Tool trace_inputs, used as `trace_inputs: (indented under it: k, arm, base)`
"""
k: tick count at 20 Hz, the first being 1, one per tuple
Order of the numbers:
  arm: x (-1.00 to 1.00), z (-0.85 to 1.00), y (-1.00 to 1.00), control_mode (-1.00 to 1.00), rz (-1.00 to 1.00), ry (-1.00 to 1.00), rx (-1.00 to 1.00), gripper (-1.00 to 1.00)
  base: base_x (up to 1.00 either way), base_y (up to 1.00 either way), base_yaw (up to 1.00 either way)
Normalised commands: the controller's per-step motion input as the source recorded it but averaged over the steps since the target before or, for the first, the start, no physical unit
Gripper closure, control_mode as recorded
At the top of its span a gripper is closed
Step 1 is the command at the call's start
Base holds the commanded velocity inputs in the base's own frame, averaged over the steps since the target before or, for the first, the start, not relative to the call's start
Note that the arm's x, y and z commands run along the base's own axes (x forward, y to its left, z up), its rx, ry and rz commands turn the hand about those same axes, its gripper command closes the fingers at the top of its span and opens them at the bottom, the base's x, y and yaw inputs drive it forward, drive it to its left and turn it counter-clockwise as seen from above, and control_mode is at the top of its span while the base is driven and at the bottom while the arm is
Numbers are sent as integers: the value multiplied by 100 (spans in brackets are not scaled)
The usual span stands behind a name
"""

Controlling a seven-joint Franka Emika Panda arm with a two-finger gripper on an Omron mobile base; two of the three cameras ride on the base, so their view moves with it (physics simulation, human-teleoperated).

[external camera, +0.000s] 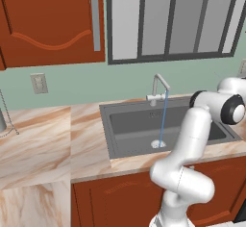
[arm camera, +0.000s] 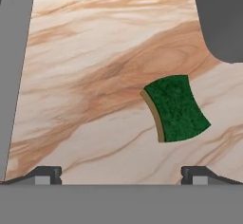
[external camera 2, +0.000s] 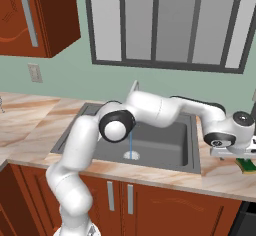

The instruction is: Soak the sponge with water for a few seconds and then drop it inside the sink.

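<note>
The gripper hangs wide open and empty above the marble surface, right of the sink. The sponge lies there, green side up. Water streams into the basin below the window.

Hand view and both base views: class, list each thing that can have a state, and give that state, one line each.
Green, yellow-layered sponge: flat on the marble counter, ungripped.
Silver faucet: running.
Light-blue water stream: falling to the drain.
Dark grey sink: holds no sponge.
Gripper: open, above the sponge.
</note>
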Motion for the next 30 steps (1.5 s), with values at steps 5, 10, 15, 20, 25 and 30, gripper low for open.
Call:
trace_inputs:
  k: [5,10,15,20,25,30]
  arm:
    - [17,-8,-17,-100,6,0,0,-100]
    - [16,0,-27,-100,8,0,0,-100]
    - [11,0,-26,-100,8,2,0,-100]
    - [1,0,-23,-100,8,2,0,-100]
    - [3,-1,-12,-100,7,3,0,-100]
    - [12,-7,0,-100,4,6,0,-100]
  base:
    - [0,0,0]
    - [0,0,0]
    - [0,0,0]
    - [0,0,0]
    - [0,0,0]
    - [0,0,0]
